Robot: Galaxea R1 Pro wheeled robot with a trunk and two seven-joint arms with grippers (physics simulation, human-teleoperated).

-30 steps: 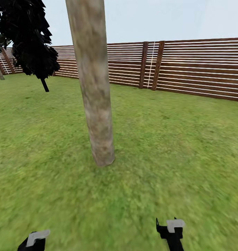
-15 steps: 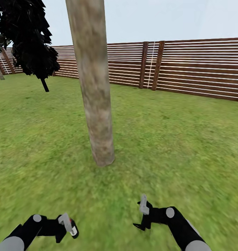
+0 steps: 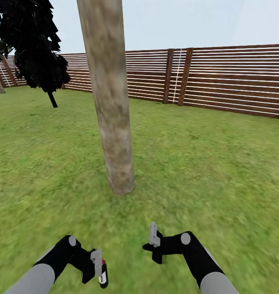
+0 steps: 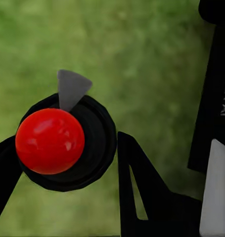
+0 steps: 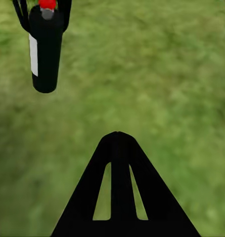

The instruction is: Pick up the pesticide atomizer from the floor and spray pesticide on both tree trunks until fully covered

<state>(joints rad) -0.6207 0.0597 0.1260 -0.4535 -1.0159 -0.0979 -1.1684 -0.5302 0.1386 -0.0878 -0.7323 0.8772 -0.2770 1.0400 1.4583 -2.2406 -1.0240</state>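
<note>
Head view first: tree trunk [image 3: 110, 106] stands straight ahead on the lawn [image 3: 204, 163], base well ahead of both arms, fence [image 3: 221, 77] well behind, dark bushy tree [image 3: 35, 45] off to the side. Left hand [image 3: 99, 267] is low w/ the pesticide atomizer [image 3: 102, 277] clamped in it, a black can w/ white label, so the sprayer is off the floor and carried in front of the trunk, prob. to line it up for spraying. Right hand [image 3: 154, 241] is beside it, nothing in it; can't tell how far its fingers are parted.

Left wrist view: atomizer's red cap [image 4: 49, 140] and grey nozzle [image 4: 71, 89] seen end-on, black finger [image 4: 139, 192] tight beside the can body, grass below.

Right wrist view: atomizer hangs over grass, gripped near its top. Right finger [image 5: 123, 192] points at bare grass, likely standing by.
</note>
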